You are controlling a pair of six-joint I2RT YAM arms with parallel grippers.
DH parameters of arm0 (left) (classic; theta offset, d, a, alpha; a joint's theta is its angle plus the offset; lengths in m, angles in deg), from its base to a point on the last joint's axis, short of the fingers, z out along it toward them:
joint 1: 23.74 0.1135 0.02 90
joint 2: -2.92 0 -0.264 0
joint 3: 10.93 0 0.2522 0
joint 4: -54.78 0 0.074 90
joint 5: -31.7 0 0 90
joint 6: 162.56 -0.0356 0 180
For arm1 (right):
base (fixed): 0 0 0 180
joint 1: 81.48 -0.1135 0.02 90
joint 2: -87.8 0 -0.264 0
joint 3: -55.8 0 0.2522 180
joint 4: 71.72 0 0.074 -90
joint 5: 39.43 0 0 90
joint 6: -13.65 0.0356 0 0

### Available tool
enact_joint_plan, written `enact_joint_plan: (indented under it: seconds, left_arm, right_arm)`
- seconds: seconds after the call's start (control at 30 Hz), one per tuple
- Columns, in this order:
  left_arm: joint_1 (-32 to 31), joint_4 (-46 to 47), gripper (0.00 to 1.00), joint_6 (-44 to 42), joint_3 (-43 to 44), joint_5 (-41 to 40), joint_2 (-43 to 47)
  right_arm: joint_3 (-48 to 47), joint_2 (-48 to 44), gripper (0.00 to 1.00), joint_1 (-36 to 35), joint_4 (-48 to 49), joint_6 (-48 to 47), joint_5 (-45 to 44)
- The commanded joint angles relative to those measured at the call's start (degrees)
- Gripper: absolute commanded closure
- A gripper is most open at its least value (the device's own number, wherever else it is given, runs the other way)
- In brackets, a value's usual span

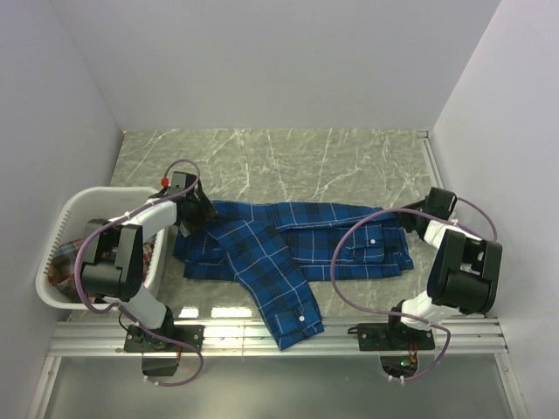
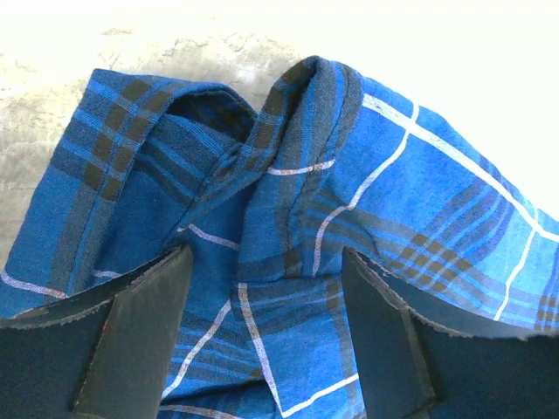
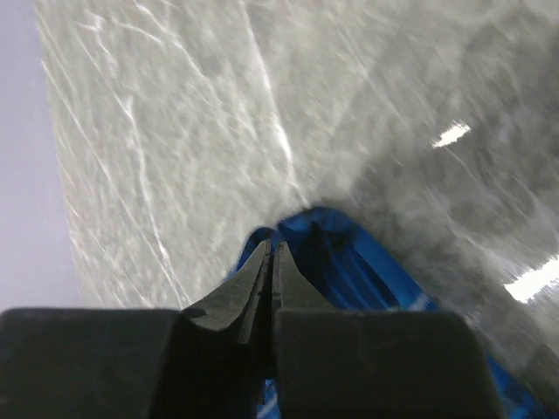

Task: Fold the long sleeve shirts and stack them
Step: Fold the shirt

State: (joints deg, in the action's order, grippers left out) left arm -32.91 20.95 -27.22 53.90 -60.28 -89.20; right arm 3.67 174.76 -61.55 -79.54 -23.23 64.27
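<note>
Right gripper (image 3: pixel 272 249) pinches one blue shirt (image 1: pixel 288 244); one basket (image 1: pixel 77 203) holds one red shirt (image 1: pixel 63 269).

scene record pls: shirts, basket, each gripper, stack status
blue shirt: spread on table, one sleeve reaching the near edge
red-orange shirt: in basket, left side
left gripper: open, over blue shirt's left end
right gripper: shut, pinching blue shirt's right edge
stack: none yet

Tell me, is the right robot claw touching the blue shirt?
Touching. The right wrist view shows the right gripper shut, with the blue shirt bunched into a peak that is pinched between its tips.
</note>
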Motion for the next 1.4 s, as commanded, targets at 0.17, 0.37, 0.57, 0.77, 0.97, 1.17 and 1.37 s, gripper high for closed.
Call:
enact_joint_plan:
  seconds: [0.17,0.37,0.57,0.77,0.97,1.17,1.37]
  left_arm:
    - [0.4,0.7,0.23,1.5,0.1,3.7,1.7]
    - [0.3,0.9,0.26,1.7,2.5,2.9,0.6]
    - [0.4,1.9,0.31,2.7,3.1,3.6,-1.3]
    - [0.3,1.5,0.37,3.2,4.1,4.1,-0.9]
    - [0.2,2.1,0.39,3.2,3.9,4.0,1.4]
    - [-0.1,2.0,0.41,1.4,5.4,3.7,-0.9]
    - [-1.6,1.7,0.44,1.2,7.7,3.5,-1.2]
  right_arm:
    - [2.6,-6.4,0.62,-0.3,-0.5,-3.6,0.9]
    - [1.8,-7.4,0.57,-1.7,-0.9,-4.7,0.7]
    - [2.4,-6.0,0.58,-2.1,0.7,-4.1,1.6]
    - [2.5,-4.9,0.59,-2.3,1.6,-4.3,2.2]
    - [2.8,-3.9,0.60,-2.6,2.3,-4.6,2.6]
    - [2.7,-3.3,0.60,-2.8,2.7,-4.8,2.8]
    - [2.7,-3.1,0.61,-2.8,2.7,-5.0,2.7]
